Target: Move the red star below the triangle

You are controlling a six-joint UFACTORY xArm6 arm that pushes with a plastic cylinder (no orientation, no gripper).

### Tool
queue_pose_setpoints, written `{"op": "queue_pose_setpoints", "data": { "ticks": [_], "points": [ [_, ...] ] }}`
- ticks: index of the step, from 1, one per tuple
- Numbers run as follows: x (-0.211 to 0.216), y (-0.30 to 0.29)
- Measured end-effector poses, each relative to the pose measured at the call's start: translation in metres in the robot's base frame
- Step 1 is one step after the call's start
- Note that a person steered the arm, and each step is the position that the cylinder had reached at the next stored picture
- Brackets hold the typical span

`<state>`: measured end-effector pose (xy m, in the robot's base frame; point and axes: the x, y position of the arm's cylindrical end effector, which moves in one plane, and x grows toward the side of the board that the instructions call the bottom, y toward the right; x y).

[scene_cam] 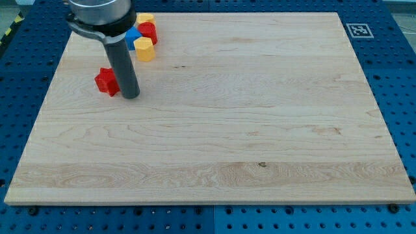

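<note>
The red star [106, 80] lies on the wooden board [214, 117] near the view's top left. My tip [130, 96] touches the board right beside the star, on the star's right side. Above it, at the board's top edge, a tight cluster holds a blue block [133, 35], probably the triangle, a red block [149, 31], a yellow block [144, 49] and another yellow block [145, 18]. The rod and the arm's head hide part of this cluster. The star sits below and to the left of the cluster.
A black-and-white marker tag [358, 30] is just right of the board's top right corner. A blue perforated table [403, 97] surrounds the board.
</note>
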<state>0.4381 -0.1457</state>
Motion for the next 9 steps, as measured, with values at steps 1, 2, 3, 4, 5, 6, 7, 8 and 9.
{"op": "queue_pose_setpoints", "data": {
  "ticks": [1,2,3,4,5,6,7,8,9],
  "points": [
    [0.024,-0.013],
    [0.021,-0.043],
    [-0.010,-0.046],
    [-0.021,-0.024],
    [-0.017,-0.020],
    [-0.001,-0.030],
    [-0.030,-0.030],
    [-0.064,-0.030],
    [-0.063,-0.030]
  ]
}}
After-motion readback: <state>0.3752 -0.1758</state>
